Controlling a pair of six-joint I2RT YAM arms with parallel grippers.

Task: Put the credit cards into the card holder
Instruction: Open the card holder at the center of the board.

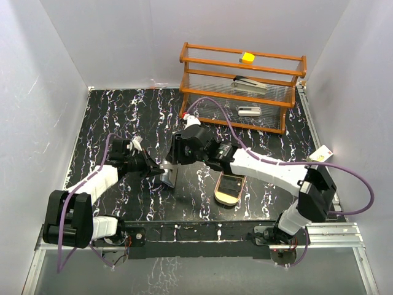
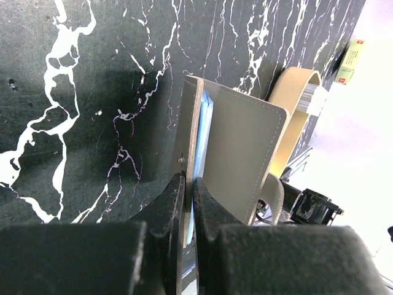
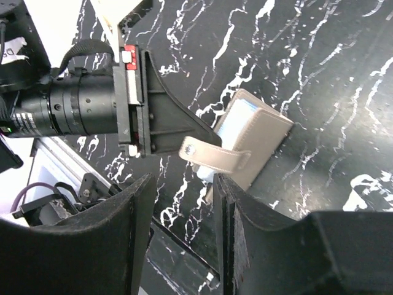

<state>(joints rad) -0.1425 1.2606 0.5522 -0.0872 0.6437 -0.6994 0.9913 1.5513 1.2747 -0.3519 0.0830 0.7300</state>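
The grey card holder [image 1: 168,177] stands on edge on the black marbled mat, partly open. My left gripper [image 2: 189,184] is shut on one flap of the card holder [image 2: 242,147], and a pale blue credit card [image 2: 206,114] sits inside against that flap. My right gripper [image 3: 184,184] hangs open just above the holder [image 3: 267,132], with nothing between its fingers. The holder's snap strap [image 3: 215,157] sticks out in front of them, and the blue card [image 3: 236,120] shows in the slot. In the top view the right gripper [image 1: 178,153] is just behind the holder.
A tan oval wooden tray [image 1: 226,198] with a dark card [image 1: 230,183] lies right of the holder. A wooden rack [image 1: 242,86] with staplers and a yellow block [image 1: 247,58] stands at the back. A pale card [image 1: 320,155] lies off the mat's right edge.
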